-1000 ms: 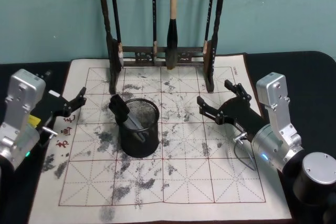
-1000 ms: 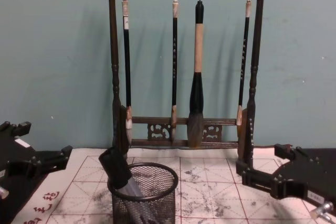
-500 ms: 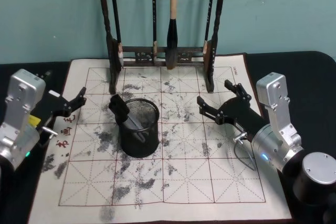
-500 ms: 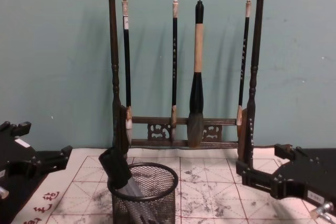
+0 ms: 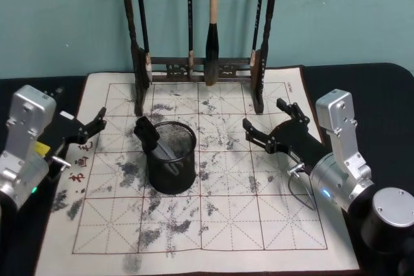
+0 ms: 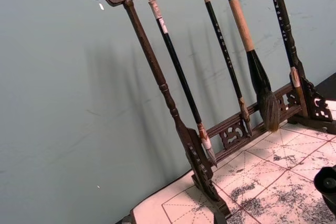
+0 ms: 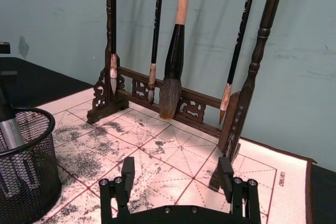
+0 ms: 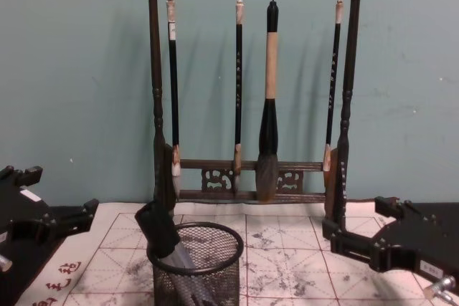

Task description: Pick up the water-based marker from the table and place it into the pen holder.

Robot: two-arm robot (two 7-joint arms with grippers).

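The right pincer hovers with its fingers apart and empty over the right side of the mat, and the left pincer is also spread and empty at the left edge. The marker leans inside the pen holder, its cap against the left rim. I judge the placing is done, so both arms wait clear of the table.

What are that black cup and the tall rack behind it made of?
The cup looks like black-coated metal mesh: you see through its wall, under a solid rim. The rack seems dark, stained wood, given its turned posts and carved ends, though lacquered resin could look alike.
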